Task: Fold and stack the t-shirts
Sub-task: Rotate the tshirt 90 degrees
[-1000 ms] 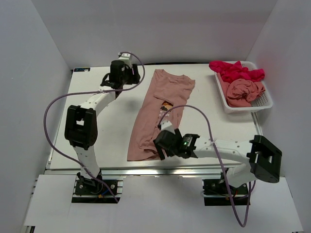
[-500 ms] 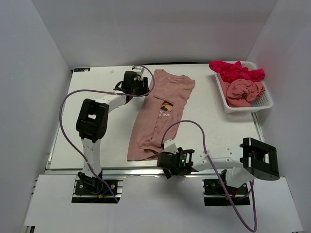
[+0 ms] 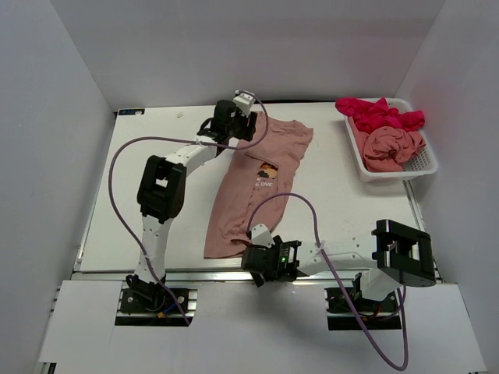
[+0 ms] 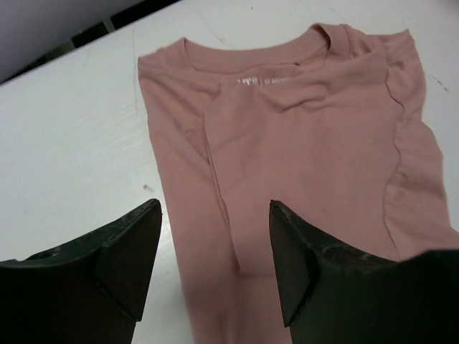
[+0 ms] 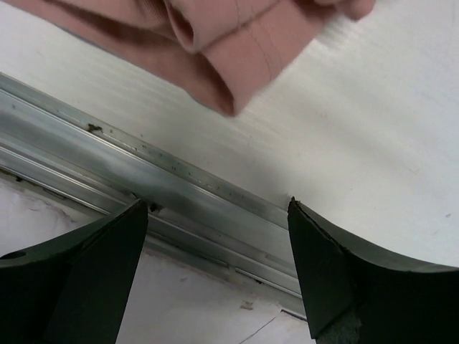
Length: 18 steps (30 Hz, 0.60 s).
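Note:
A dusty salmon-pink t-shirt [image 3: 249, 187] with a small chest print lies folded lengthwise down the middle of the table. Its collar end [image 4: 308, 136] faces the back and its hem [image 5: 215, 43] the near edge. My left gripper [image 3: 251, 128] [image 4: 215, 236] hovers open over the shirt's left side near the collar, with cloth showing between the fingers but not pinched. My right gripper [image 3: 256, 263] [image 5: 219, 236] stands open just off the hem corner, over the table's metal front rail, holding nothing. A bright magenta-red t-shirt [image 3: 378, 113] and another pink t-shirt [image 3: 390, 144] lie crumpled in the basket.
The white mesh basket [image 3: 425, 165] sits at the back right corner. An aluminium rail [image 5: 143, 179] runs along the near table edge under my right gripper. White walls enclose the table on three sides. Purple cables loop above both arms.
My left arm has swung right from the back left of the table to the shirt's collar. My right gripper has slid off the hem towards the near edge.

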Motion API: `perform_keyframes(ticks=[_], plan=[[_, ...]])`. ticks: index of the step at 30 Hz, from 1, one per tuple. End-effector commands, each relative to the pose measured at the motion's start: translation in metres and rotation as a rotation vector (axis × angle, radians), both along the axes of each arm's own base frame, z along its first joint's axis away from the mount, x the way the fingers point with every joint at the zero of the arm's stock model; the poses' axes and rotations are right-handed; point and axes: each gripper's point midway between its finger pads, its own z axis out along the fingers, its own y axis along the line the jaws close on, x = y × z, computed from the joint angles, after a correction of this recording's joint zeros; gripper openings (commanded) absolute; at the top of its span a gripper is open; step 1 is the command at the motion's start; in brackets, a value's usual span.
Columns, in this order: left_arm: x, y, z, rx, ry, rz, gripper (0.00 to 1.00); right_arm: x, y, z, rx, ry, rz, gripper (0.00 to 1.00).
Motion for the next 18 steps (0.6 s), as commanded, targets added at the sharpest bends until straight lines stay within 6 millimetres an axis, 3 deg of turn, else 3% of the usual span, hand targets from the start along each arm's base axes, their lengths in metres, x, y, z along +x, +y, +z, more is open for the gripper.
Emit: perform_keyframes(ticks=[1,8,13,16,18], plan=[[0.027,-0.006,-0.004,0.06,-0.075,-0.029,0.71,0.013,0.024,0.02,0.07,-0.06,0.002,0.83],[0.062,-0.028,-0.03,0.047,-0.111,-0.075,0.72,0.031,0.03,0.044,0.055,-0.151,-0.009,0.85],[0.088,-0.021,-0.044,0.038,-0.15,-0.036,0.74,0.06,0.03,0.085,0.156,-0.267,-0.067,0.86],[0.099,-0.016,-0.051,0.042,-0.175,-0.014,0.75,0.071,0.034,0.097,0.21,-0.291,-0.079,0.86],[0.105,-0.015,-0.055,0.031,-0.173,-0.003,0.76,0.074,0.034,0.093,0.196,-0.285,-0.076,0.86]])
